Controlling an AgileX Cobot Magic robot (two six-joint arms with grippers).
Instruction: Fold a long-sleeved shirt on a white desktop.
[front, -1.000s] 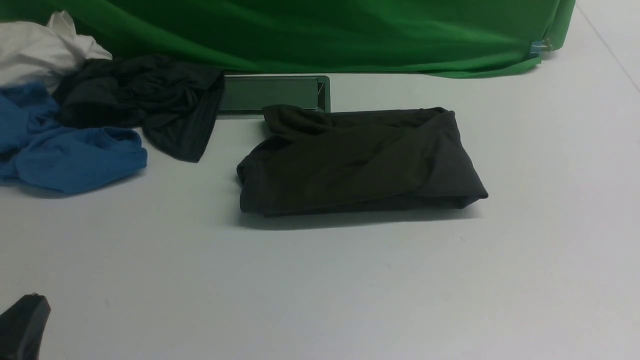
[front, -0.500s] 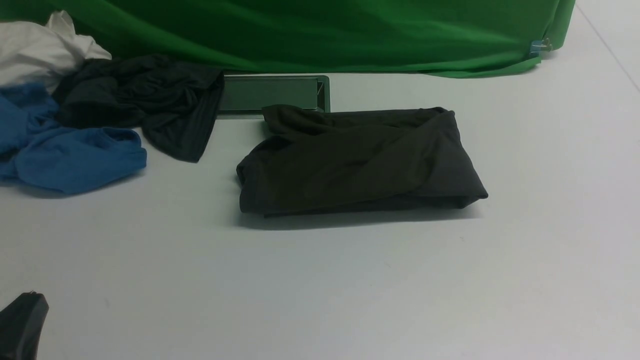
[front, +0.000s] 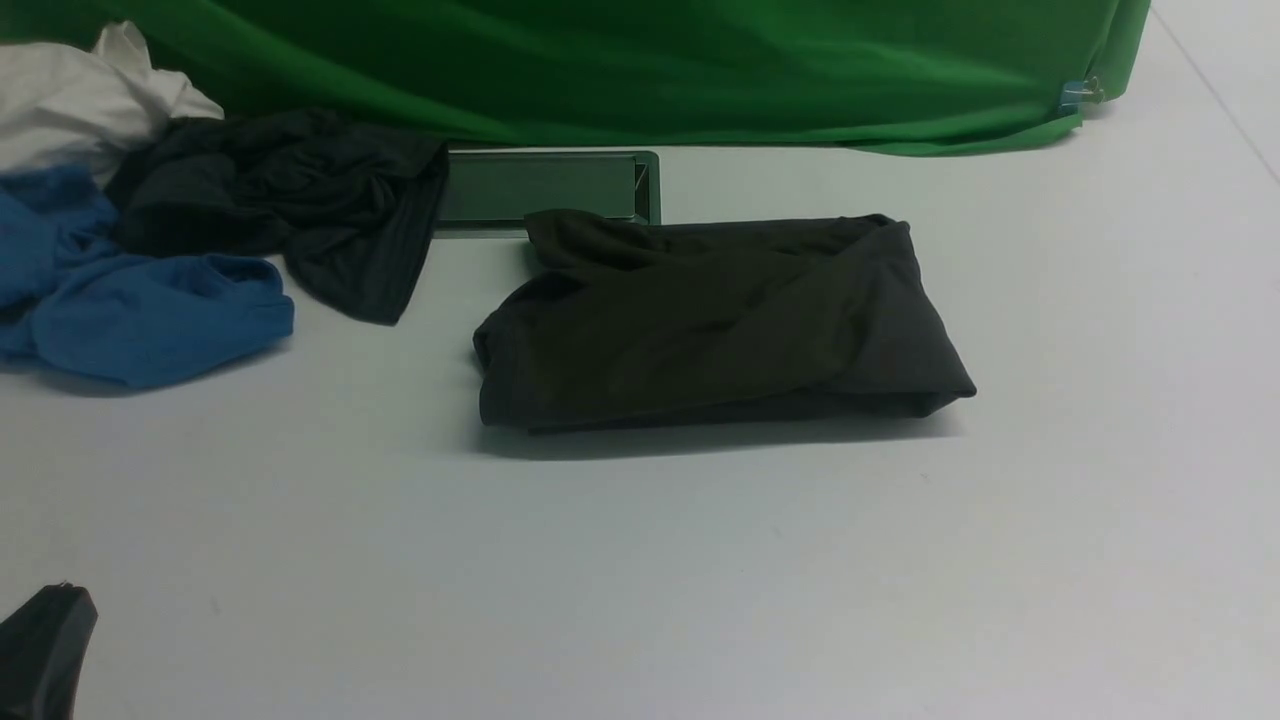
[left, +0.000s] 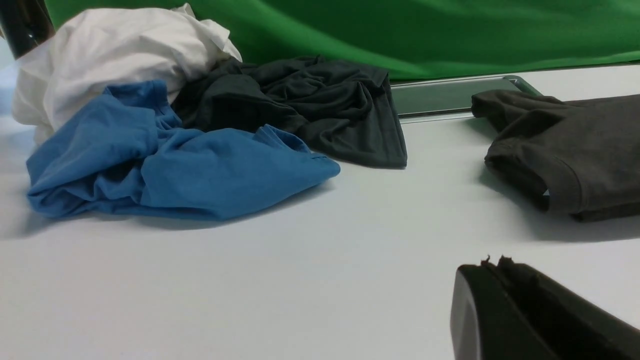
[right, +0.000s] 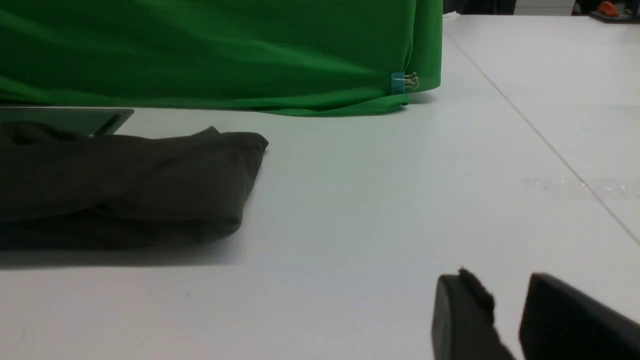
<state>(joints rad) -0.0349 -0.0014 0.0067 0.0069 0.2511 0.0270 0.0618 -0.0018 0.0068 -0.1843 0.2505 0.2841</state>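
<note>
Front view: the dark olive-charcoal long-sleeved shirt (front: 715, 320) lies as a compact folded bundle mid-way across the plain matte white desktop (front: 640, 570), its far edge overlapping a flat grey-green rectangular tray (front: 540, 187) below the green cloth backdrop (front: 640, 70). Well apart on the robot's left, a heap: blue garment (front: 140, 310), blackish-teal garment (front: 290, 200), white cloth (front: 80, 95). Only a black tip of the left gripper (front: 45, 650) shows at the near corner; nothing held. Left wrist view: left gripper (left: 500, 262) clenched tight on nothing, held well above bare table, shirt's left fold (left: 565, 150) near but apart. Right wrist view: right gripper (right: 505, 300) with a gap between its black fingers, empty, clear of the shirt's right edge (right: 230, 175). Judgement: fold looks finished. Risks: the loose right-hand flap could slump open, since nothing pins it; an arm sweeping low could snag the bundle or drag the heap into it.
</note>
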